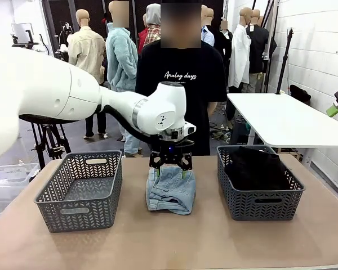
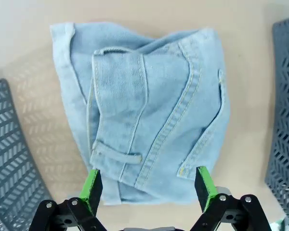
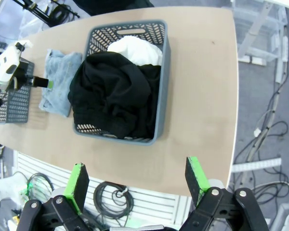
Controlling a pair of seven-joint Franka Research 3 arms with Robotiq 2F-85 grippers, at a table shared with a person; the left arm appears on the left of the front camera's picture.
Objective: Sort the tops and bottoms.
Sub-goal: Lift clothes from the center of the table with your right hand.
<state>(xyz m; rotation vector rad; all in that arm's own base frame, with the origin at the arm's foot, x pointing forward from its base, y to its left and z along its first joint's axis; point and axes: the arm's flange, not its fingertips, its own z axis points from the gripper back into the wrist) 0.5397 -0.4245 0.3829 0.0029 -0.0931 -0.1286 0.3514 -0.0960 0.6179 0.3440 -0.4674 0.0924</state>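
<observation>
Front: left pincer [image 1: 170, 167], jaws apart, just over pale jeans [image 1: 170, 190] on worktop [image 1: 174, 242], btwn left basket [image 1: 79, 216] & right basket [image 1: 259, 205]; black top [image 1: 256, 167] in right basket.
Left wrist: jeans' edge lies btwn green fingers [image 2: 92, 187].
Right wrist: right pincer [image 3: 135, 180] wide apart, high above worktop; white top [image 3: 135, 48] beside black top in the same basket.

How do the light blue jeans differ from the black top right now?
The light blue jeans lie folded flat on the table; the black top sits heaped in a basket. The jeans are pale stitched denim, the top plain black. Both are loose clothes, neither gripped.
</observation>
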